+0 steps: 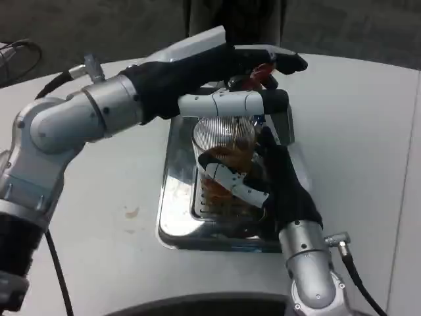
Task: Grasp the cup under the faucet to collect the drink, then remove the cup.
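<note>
So the surface is a white table (pixel 381 131), rounded along its far edge, and past that edge at 12 o'clock the floor looks dark grey. A small brownish stain (pixel 132 212) sits on the tabletop at about 8 o'clock from the steel tray (pixel 172 217). The left hand (pixel 253 72) reaches in from 9 o'clock and lies across the top of the dispenser at 12 o'clock of the tray, fingers and thumb on either side of its red handle; can't tell if it's actually gripping anything. The cup (pixel 223 141) is a clear ribbed one held upright above the tray's grate, long axis vertical, mouth pointing up, amber drink in the bottom. The right hand (pixel 273 181) comes from 5 o'clock and wraps the cup's side.
</note>
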Available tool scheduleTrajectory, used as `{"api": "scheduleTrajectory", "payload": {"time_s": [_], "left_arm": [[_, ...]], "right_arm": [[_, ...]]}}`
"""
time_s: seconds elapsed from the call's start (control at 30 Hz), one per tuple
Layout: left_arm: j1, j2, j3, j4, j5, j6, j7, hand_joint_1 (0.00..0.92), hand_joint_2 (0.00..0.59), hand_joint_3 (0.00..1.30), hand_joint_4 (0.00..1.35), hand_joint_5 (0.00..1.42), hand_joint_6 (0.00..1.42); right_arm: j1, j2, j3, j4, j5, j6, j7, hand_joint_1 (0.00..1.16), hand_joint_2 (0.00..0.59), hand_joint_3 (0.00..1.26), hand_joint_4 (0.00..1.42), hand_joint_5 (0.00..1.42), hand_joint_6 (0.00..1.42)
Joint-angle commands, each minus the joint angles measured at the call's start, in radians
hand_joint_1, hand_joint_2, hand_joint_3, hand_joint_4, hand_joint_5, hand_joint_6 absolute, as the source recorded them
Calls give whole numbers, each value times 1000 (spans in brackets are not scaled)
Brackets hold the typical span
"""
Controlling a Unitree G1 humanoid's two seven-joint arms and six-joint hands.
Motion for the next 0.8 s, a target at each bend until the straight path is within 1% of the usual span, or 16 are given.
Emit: {"api": "scheduleTrajectory", "payload": {"time_s": [0.03, 0.17, 0.3, 0.5, 0.8], "left_arm": [[40, 38, 5, 10, 24, 31, -16, 0, 41, 219, 157, 246, 148], [51, 46, 13, -5, 15, 31, -14, 0, 41, 219, 157, 241, 148], [69, 41, 37, -19, -14, 26, -3, 0, 41, 219, 160, 253, 155], [80, 17, 87, -42, -66, 18, 36, 0, 44, 255, 223, 323, 176], [103, -16, 148, -82, -98, -3, 75, 0, 42, 321, 309, 404, 224]], "right_arm": [[5, 23, 5, 6, -4, -27, -43, 681, 227, 112, 209, 252, 19], [16, 26, 10, 2, -6, -22, -52, 700, 238, 179, 253, 290, 54], [25, 28, 13, 1, -1, -22, -51, 706, 239, 216, 283, 309, 73], [33, 31, 17, -9, -4, -16, -58, 700, 246, 244, 312, 324, 91], [46, 26, 10, -9, 0, -19, -66, 695, 249, 296, 363, 355, 120]]}}
